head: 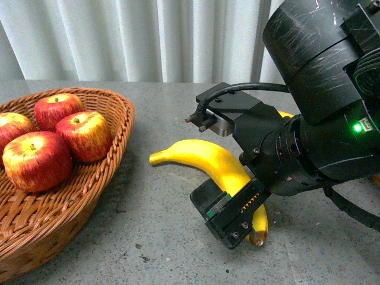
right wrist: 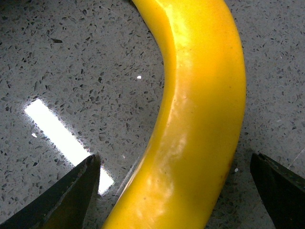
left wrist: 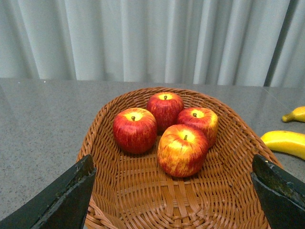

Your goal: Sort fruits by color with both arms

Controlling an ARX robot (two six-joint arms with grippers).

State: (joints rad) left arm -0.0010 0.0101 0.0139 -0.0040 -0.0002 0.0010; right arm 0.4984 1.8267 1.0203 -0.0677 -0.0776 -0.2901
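Note:
Several red apples with yellow tops (head: 86,135) lie in a wicker basket (head: 116,155) at the left; they also show in the left wrist view (left wrist: 183,150). My left gripper (left wrist: 172,191) is open and empty, above the near end of the basket (left wrist: 95,129), short of the apples; it does not show in the front view. A yellow banana (head: 202,157) lies on the table. My right gripper (head: 230,212) is open, low over it, one finger on each side of the banana (right wrist: 200,119), not closed on it.
A second banana (left wrist: 296,114) lies farther back, mostly hidden behind my right arm in the front view (head: 286,114). The grey speckled table (head: 154,219) runs to a pale curtain (head: 148,35) at the back. The first banana (left wrist: 286,142) lies right of the basket.

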